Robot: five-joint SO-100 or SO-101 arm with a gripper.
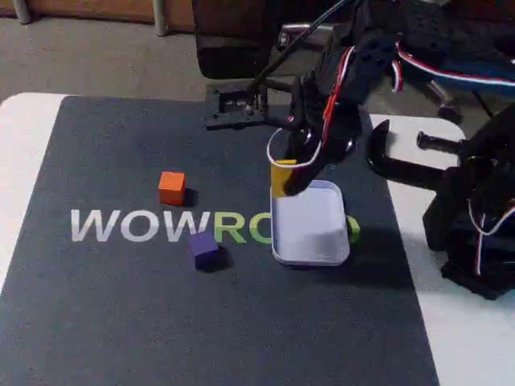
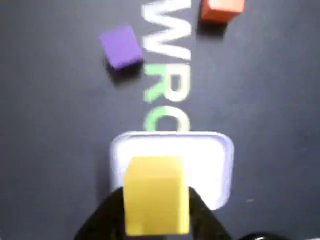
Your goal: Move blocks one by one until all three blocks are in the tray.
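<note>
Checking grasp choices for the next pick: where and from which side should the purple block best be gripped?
Grip the purple block across two opposite flat side faces, coming straight down from above. It sits alone on the mat, clear of the orange block and the tray. It lies turned against the mat lettering, so the jaws probably need rotating to match its faces.

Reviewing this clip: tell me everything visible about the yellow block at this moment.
The yellow block is a small matte cube with plain faces and slightly soft edges, no markings. It is clamped between the fingers of the black gripper, one finger on each side face. It is held off the mat, roughly upright, above the far end of the pale tray, not resting in it. In the fixed view it hangs at the tray's far edge.
</note>
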